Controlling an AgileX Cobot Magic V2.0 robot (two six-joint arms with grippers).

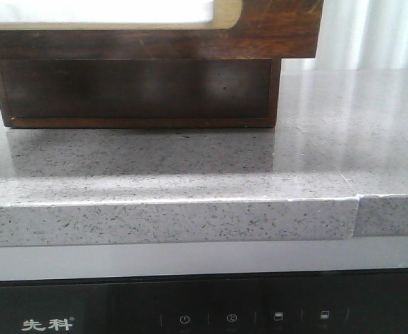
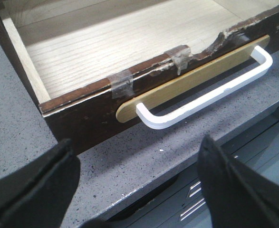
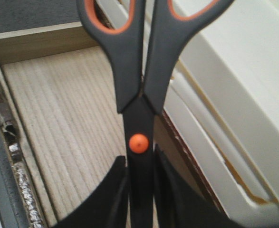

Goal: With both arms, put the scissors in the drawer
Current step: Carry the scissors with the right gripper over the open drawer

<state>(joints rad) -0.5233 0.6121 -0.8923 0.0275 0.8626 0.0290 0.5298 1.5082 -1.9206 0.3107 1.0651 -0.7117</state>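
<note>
on the left side, the left gripper [image 2: 139, 190] hangs with its two dark fingers [image 2: 32, 190] spread wide apart and nothing between them, just in front of the drawer [image 2: 89, 114], which stands pulled out on the grey speckled counter [image 2: 15, 123]. its pale wood floor lies bare in this view. the dark front edge is chipped and patched with two strips of clear tape [image 2: 122, 81], and a white handle [image 2: 201, 97] sits on a tan backing strip [image 2: 191, 76] across the front.

in the front view the drawer's dark brown front, with the cream-rimmed pale panel at the top, juts toward the camera above the counter; neither arm shows there, and a dark appliance panel [image 1: 204, 313] with white characters runs below the counter edge.

on the right, the right gripper [image 3: 140, 190] is clamped on the blades of the scissors [image 3: 139, 95], which are closed, the dark grey handles with orange-lined loops pointing away from the fingers and an orange pivot just above the fingertips. the scissors hang over the drawer's pale wooden interior, apparently clear of the floor, though the height is hard to judge.
</note>
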